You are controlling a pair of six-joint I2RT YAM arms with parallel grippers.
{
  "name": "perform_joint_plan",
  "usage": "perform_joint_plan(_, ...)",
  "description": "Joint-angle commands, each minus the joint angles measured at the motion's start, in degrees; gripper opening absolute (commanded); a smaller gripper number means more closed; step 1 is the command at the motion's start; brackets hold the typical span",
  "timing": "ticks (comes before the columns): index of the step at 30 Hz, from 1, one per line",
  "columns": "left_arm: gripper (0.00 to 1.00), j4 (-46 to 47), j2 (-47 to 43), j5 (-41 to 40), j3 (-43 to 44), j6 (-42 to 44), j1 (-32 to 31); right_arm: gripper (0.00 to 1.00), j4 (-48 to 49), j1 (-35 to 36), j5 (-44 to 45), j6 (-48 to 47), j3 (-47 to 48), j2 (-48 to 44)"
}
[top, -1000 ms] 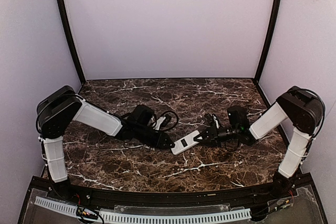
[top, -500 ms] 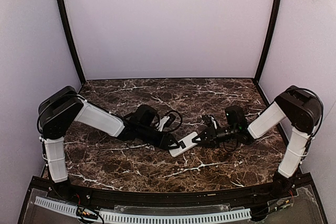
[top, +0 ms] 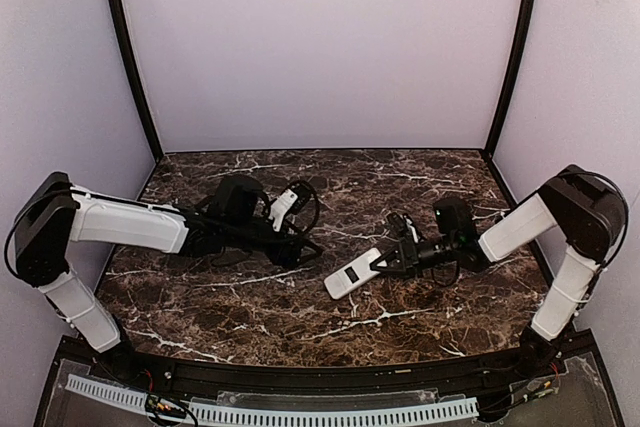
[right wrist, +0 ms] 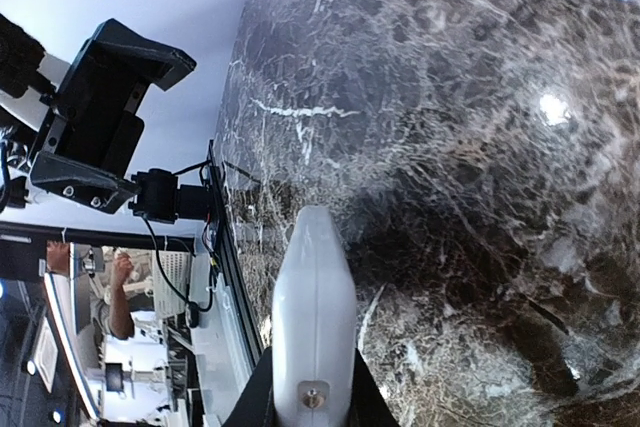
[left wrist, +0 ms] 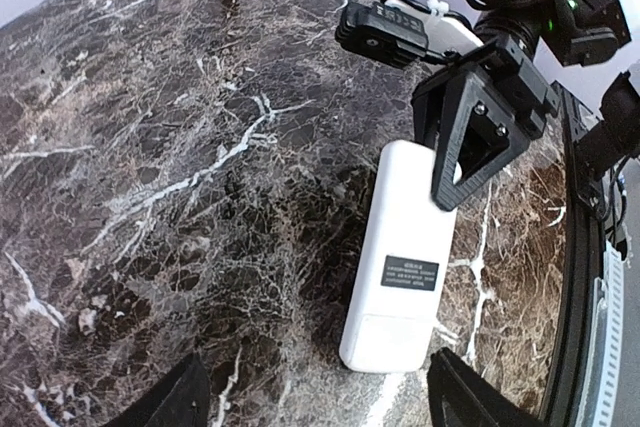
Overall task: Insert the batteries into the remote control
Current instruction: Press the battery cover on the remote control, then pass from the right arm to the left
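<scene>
Well, we saw the remote control (top: 355,273) held over the marble table (top: 400,187), white back up. Its long side ran on a slant, one end pointing near and left, the other far and right. The right gripper (top: 384,263) was pinched tight on the far right end. The left gripper (top: 297,255) sat off to the left, apart from it, jaws spread wide, holding nothing.

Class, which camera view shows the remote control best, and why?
The left wrist view: the remote control shows its whole white back and dark label, the right gripper clamping its far end. The top view shows it small; the right wrist view only a foreshortened white end.
</scene>
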Motion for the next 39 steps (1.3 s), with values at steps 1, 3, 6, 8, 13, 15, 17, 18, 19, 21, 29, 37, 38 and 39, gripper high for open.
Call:
perform_joint_plan(1, 0.75, -2.6, -3.7, -1.0, -3.5, 11.5, -0.8, 0.00, -5.7, -0.4, -2.0, -8.1, 3.4, -4.1)
perform_joint_plan(3, 0.75, -2.3, -7.5, -0.8, -5.5, 17.9, -1.9, 0.00, -8.2, -0.4, -3.6, -9.6, 4.7, -4.8)
perform_joint_plan(6, 0.75, -3.7, -12.1, -2.6, -9.0, 31.9, -4.9, 0.00, -13.6, -0.3, -6.6, -12.1, 7.4, -5.6)
perform_joint_plan(8, 0.75, -6.1, -15.0, -3.8, -9.7, 38.7, -6.6, 0.00, -17.9, 0.1, -8.0, -13.9, 9.2, -5.8)
perform_joint_plan(13, 0.74, -11.0, -16.9, -8.0, -9.1, 49.3, -11.2, 0.00, -21.6, 1.8, -11.9, -14.9, 11.6, -6.4)
perform_joint_plan(15, 0.71, -11.7, -15.7, -10.6, -8.1, 49.8, -12.2, 0.00, -23.1, 2.6, -12.1, -14.8, 12.6, -6.5)
perform_joint_plan(17, 0.70, -11.2, -15.0, -12.6, -7.5, 48.8, -12.4, 0.00, -26.2, 3.1, -9.9, -16.1, 13.9, -7.0)
perform_joint_plan(18, 0.69, -10.1, -15.0, -13.3, -7.7, 48.1, -12.4, 0.00, -28.6, 3.1, -8.3, -17.3, 14.8, -7.3)
perform_joint_plan(19, 0.69, -8.1, -15.0, -14.6, -8.4, 46.9, -12.4, 0.00, -33.9, 3.2, -5.0, -20.1, 16.6, -7.7)
perform_joint_plan(21, 0.69, -5.2, -15.5, -16.5, -9.4, 44.2, -12.4, 0.00, -43.2, 3.2, 1.7, -25.6, 20.2, -8.7)
perform_joint_plan(29, 0.69, -0.8, -18.7, -17.3, -12.3, 34.0, -9.3, 0.00, -57.1, 3.2, 17.0, -32.4, 27.8, -11.5)
perform_joint_plan(37, 0.69, 1.0, -18.2, -17.5, -13.0, 28.9, -8.1, 0.00, -67.7, 5.5, 34.6, -36.9, 35.2, -13.1)
perform_joint_plan(38, 0.69, 1.5, -18.2, -17.6, -13.1, 28.2, -7.9, 0.00, -69.0, 6.0, 36.9, -37.0, 35.9, -13.1)
perform_joint_plan(39, 0.69, 1.8, -18.2, -17.6, -13.2, 27.9, -7.8, 0.00, -70.2, 6.6, 38.7, -37.2, 36.8, -12.9)
